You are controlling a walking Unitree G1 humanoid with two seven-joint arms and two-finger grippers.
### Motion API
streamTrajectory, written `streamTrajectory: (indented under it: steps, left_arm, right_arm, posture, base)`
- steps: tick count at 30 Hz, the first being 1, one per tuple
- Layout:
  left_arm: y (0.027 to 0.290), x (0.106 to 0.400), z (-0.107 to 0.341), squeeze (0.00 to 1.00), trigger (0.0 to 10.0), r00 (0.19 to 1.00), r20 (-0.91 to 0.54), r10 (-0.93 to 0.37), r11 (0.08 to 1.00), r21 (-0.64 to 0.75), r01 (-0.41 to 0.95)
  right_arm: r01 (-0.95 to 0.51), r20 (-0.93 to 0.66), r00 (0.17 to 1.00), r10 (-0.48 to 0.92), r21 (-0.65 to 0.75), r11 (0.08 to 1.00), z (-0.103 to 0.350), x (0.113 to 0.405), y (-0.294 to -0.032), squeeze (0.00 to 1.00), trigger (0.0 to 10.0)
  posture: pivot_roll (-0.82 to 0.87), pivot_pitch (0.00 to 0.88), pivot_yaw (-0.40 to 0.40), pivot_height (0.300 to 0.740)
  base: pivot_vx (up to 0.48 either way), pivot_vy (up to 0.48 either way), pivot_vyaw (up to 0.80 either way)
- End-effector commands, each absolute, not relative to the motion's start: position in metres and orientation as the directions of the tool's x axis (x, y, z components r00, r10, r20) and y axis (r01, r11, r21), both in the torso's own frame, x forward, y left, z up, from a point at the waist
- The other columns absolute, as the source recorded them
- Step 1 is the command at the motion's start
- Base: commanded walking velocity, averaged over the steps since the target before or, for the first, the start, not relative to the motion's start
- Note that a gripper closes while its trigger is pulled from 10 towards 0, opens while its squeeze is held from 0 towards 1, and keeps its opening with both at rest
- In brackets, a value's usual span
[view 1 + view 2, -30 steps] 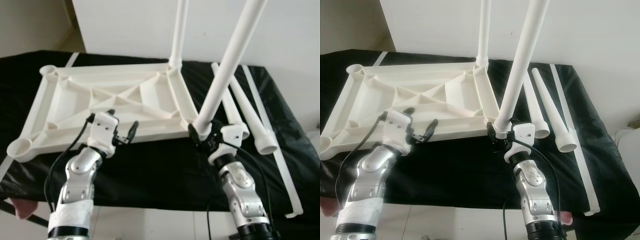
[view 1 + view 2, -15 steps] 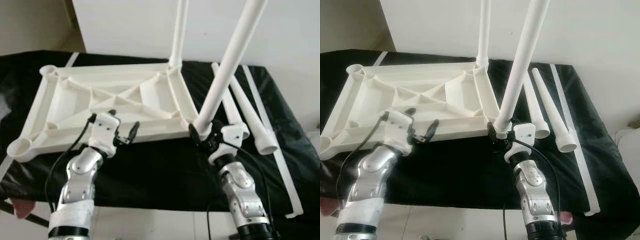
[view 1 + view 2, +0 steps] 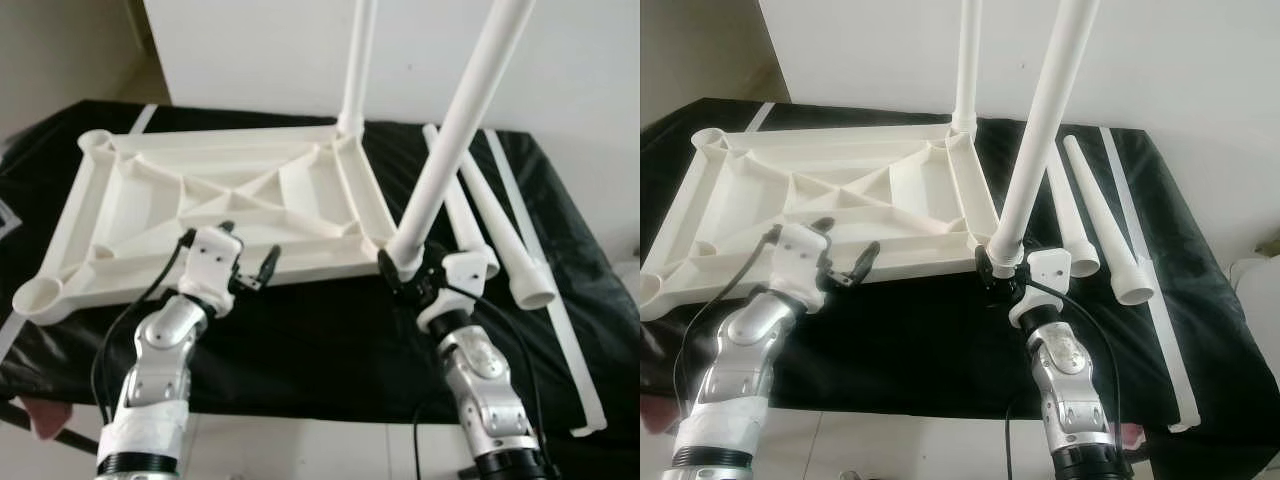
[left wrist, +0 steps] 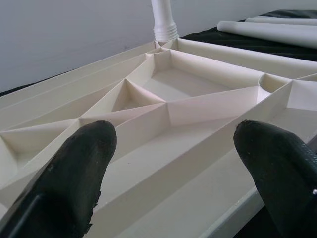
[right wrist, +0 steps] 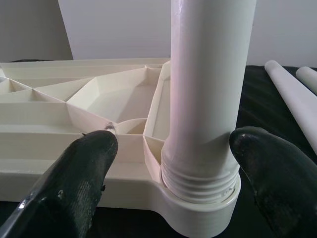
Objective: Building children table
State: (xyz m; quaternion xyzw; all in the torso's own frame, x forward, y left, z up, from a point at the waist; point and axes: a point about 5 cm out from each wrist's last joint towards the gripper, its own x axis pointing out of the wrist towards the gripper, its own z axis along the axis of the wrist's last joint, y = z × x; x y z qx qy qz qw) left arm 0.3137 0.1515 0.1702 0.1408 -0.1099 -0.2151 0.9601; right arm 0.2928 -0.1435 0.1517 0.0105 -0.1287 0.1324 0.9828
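we have the white plastic tabletop lying upside down on the black-covered table, its ribbed underside facing up. one leg already stands in the far corner socket, and a second leg stands tilted in the near right corner socket, its threaded collar showing just above the socket rim. two spare legs lie on the cloth to our right of the tabletop, with a thin white strip beyond them.

our right gripper sits at the base of that near leg, its fingers spread to either side of the collar; from the wrist view the pads look apart from the plastic rather than pressing on it, so we read it as released, bracketing the leg but not clamping it. our left gripper is parted too, holding nothing, over the near long edge of the tabletop.

we judge the leg to be light, stiff and hollow, with a smooth, fairly slippery surface. it is long, so a hold high up would lever it sideways in the socket; the best grip is low, just above the threads. the leg leans, so the thread may be cross-seated or only partly turned in. the tabletop seems light enough to slide on the cloth, so bracing its near rim with the left gripper looks sensible.
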Motion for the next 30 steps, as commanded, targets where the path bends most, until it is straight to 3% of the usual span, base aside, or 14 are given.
streamTrajectory:
  steps: [1, 30]
  left_arm:
    - [0.1573, 0.3136, 0.1664, 0.0, 10.0, 0.925, 0.162, -0.344, 0.909, 0.304, 0.285]
    - [0.1589, 0.3131, 0.168, 0.0, 10.0, 0.927, 0.167, -0.335, 0.913, 0.3, 0.276]
  right_arm:
    - [-0.262, 0.24, 0.936, 0.256, -0.005, 0.965, 0.1479, 0.291, -0.1441, 0.0, 10.0]
    - [-0.278, 0.238, 0.932, 0.274, -0.018, 0.96, 0.1501, 0.2933, -0.1434, 0.0, 10.0]
  posture:
    - [-0.03, 0.136, -0.017, 0.74]
    - [-0.03, 0.135, -0.026, 0.74]
  base:
    - [0.0, 0.0, 0.0]
    - [0.0, 0.0, 0.0]
